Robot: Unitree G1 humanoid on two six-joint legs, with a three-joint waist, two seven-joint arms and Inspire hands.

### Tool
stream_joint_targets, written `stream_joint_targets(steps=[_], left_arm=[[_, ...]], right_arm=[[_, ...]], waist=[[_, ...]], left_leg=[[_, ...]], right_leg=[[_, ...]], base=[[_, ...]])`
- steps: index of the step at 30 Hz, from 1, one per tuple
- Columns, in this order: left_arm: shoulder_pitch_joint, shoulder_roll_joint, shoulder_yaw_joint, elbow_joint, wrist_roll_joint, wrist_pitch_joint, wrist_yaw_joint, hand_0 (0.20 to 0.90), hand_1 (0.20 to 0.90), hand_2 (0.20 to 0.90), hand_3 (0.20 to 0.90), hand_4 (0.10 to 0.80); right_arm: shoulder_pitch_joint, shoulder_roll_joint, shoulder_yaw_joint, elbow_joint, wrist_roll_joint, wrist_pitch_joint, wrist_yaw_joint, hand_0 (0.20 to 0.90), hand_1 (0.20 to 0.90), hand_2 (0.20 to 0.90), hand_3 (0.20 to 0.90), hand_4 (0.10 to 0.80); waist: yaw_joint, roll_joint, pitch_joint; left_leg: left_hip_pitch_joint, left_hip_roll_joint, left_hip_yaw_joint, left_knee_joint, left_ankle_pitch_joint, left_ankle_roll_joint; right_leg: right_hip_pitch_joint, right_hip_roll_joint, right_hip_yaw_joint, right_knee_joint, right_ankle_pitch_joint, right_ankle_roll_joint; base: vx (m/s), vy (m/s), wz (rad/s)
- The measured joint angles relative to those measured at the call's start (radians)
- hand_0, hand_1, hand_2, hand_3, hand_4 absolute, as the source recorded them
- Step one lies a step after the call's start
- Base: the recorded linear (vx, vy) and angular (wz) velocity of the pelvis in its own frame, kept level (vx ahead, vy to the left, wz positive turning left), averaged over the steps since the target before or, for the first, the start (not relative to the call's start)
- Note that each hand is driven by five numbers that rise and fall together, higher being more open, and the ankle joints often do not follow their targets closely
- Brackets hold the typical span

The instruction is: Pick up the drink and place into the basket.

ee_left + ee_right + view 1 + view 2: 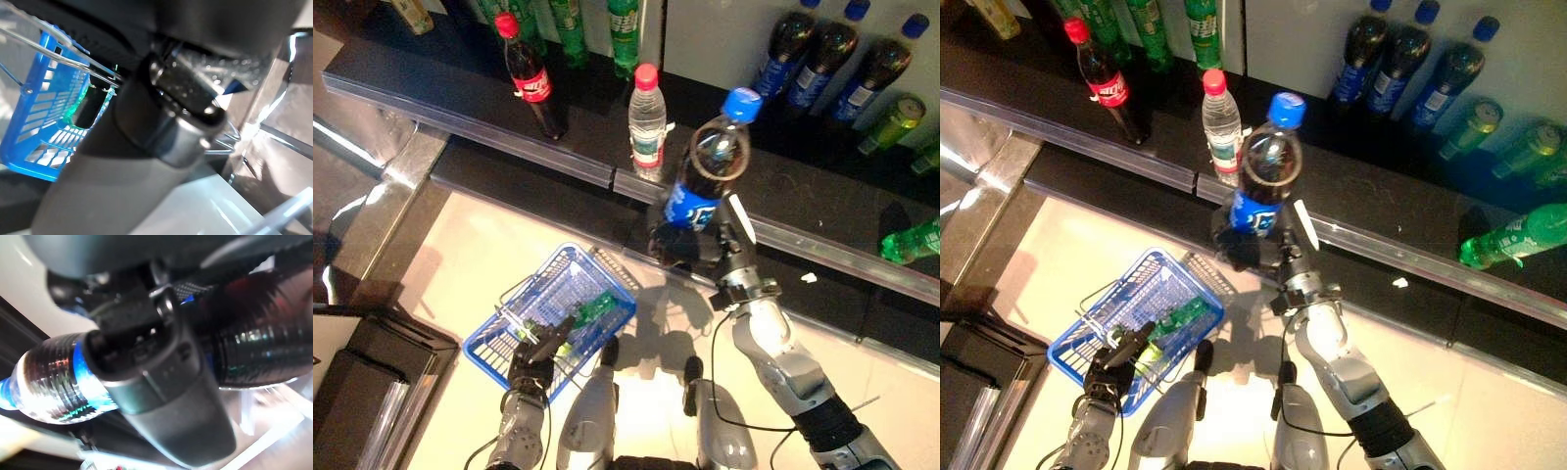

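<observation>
My right hand (697, 245) is shut on a dark cola bottle (713, 162) with a blue cap and blue label, held up in front of the black shelf; the bottle also shows in the right wrist view (54, 377) under the thumb (161, 382). My left hand (534, 354) is shut on the thin wire handles of the blue basket (521, 338), which hangs low at the left, off the floor. A green drink (597, 308) lies inside the basket. The basket's blue wall shows in the left wrist view (39, 122).
A black shelf (470, 108) holds a red-capped cola bottle (530, 78), a clear water bottle (647, 117), green bottles (570, 27), dark blue-capped bottles (822, 54) and green cans (893, 122). A green bottle (911, 241) lies at the right. A dark box (362, 382) stands at lower left.
</observation>
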Motion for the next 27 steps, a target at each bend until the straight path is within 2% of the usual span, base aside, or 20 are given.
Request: stream_joint_targets(steps=[3,7,11,17,22,27], left_arm=[[0.004,0.004,-0.021,-0.068,0.005,0.001,-0.002,0.300,0.300,0.300,0.200,0.100],[0.024,0.022,-0.061,-0.174,0.024,0.046,-0.002,0.300,0.300,0.300,0.200,0.100],[0.029,0.077,-0.115,-0.270,0.042,0.096,-0.003,0.300,0.300,0.300,0.200,0.100],[0.046,0.123,-0.121,-0.374,0.007,0.178,-0.024,0.300,0.300,0.300,0.200,0.100],[0.058,0.173,-0.126,-0.407,-0.001,0.194,-0.110,0.300,0.300,0.300,0.200,0.100],[0.058,0.242,-0.139,-0.455,-0.003,0.238,-0.178,0.300,0.300,0.300,0.200,0.100]], right_arm=[[-0.001,-0.005,0.045,0.000,0.003,0.029,0.016,0.300,0.300,0.300,0.200,0.100],[-0.004,-0.009,0.077,0.000,0.004,0.042,0.026,0.300,0.300,0.300,0.200,0.100],[-0.014,-0.002,0.095,0.000,0.004,0.045,0.019,0.300,0.300,0.300,0.200,0.100],[-0.059,0.019,0.136,0.017,-0.009,0.046,-0.048,0.300,0.300,0.300,0.200,0.100],[-0.139,0.060,0.157,0.116,-0.012,0.048,-0.115,0.300,0.300,0.300,0.200,0.100],[-0.139,0.078,0.173,0.144,-0.010,0.056,-0.148,0.300,0.300,0.300,0.200,0.100]], waist=[[0.006,0.000,0.000],[0.036,0.000,0.000],[0.059,0.000,0.000],[0.114,0.000,0.000],[0.173,0.001,0.000],[0.213,0.000,0.000]], left_leg=[[0.000,-0.003,-0.019,-0.001,0.000,0.000],[-0.003,-0.005,-0.036,-0.004,0.000,-0.001],[-0.004,-0.007,-0.079,-0.017,0.006,-0.008],[-0.004,-0.017,-0.143,-0.017,0.012,-0.018],[-0.004,-0.033,-0.178,-0.017,0.012,-0.019],[-0.003,-0.048,-0.208,-0.016,0.010,-0.021]], right_leg=[[0.017,-0.004,-0.022,-0.010,-0.001,0.001],[0.022,-0.007,-0.035,-0.008,-0.006,0.000],[0.037,-0.010,-0.075,-0.005,-0.019,-0.005],[0.066,-0.019,-0.138,0.007,-0.053,-0.009],[0.079,-0.038,-0.179,0.030,-0.084,-0.009],[0.096,-0.047,-0.186,0.029,-0.098,-0.002]], base=[[-0.059,-0.012,0.19],[-0.035,-0.016,0.14],[0.013,-0.044,0.28],[0.031,-0.063,0.32],[0.060,-0.045,0.26],[0.062,-0.024,0.23]])
